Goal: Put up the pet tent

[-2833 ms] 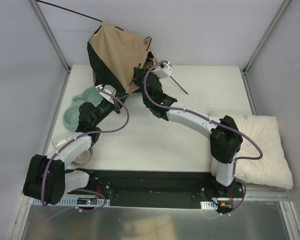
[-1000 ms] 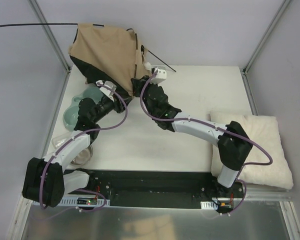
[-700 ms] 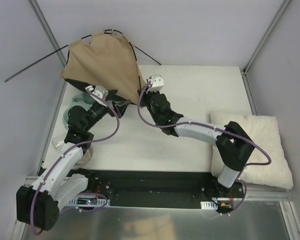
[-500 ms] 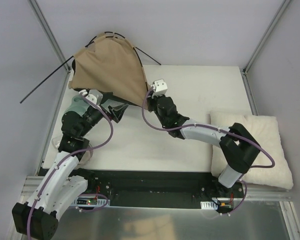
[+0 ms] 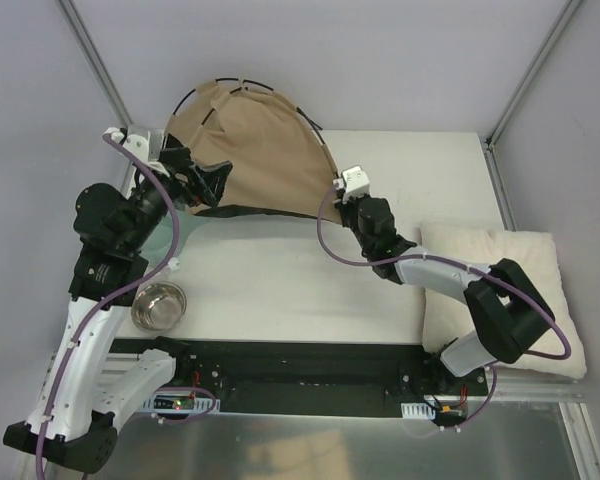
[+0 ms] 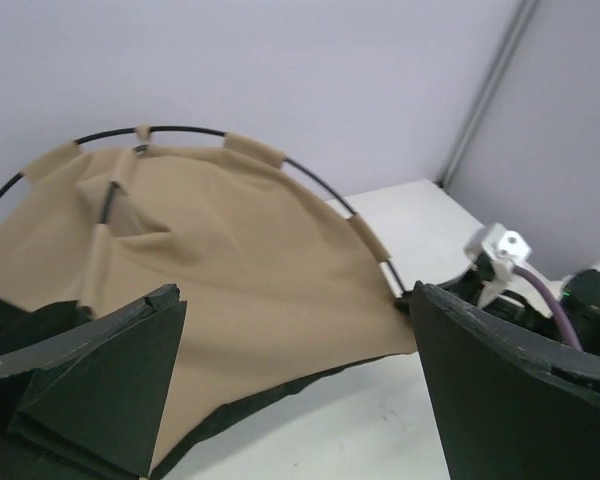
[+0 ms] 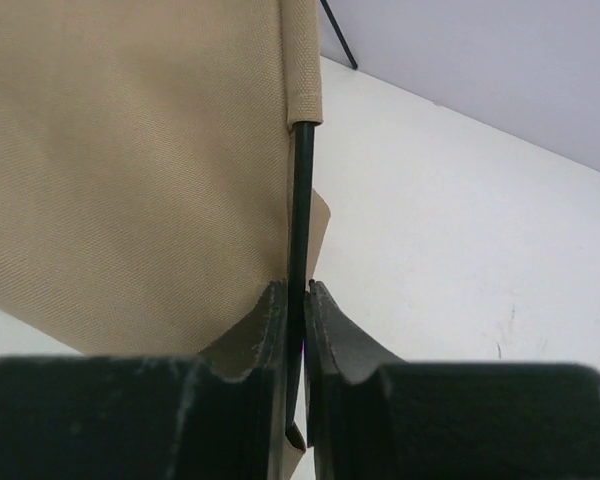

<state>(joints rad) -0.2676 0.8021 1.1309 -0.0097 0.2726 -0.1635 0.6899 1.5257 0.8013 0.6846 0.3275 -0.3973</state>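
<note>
Pet tent (image 5: 265,150): stands at far-left of desk (image 5: 410,170), tan fabric domed.
Check right jaws: pinching thin black pole (image 7: 300,210) just below tan sleeve, at tent's lower right corner.
Check left jaws: spread wide at tent's left edge. In left wrist view you see fabric ahead of and between them, no contact.
Left arm: raised, elbow high, wrist angled toward tent.
Right arm: stretched low across desk, upper link beside cushion (image 5: 540,290).
</note>
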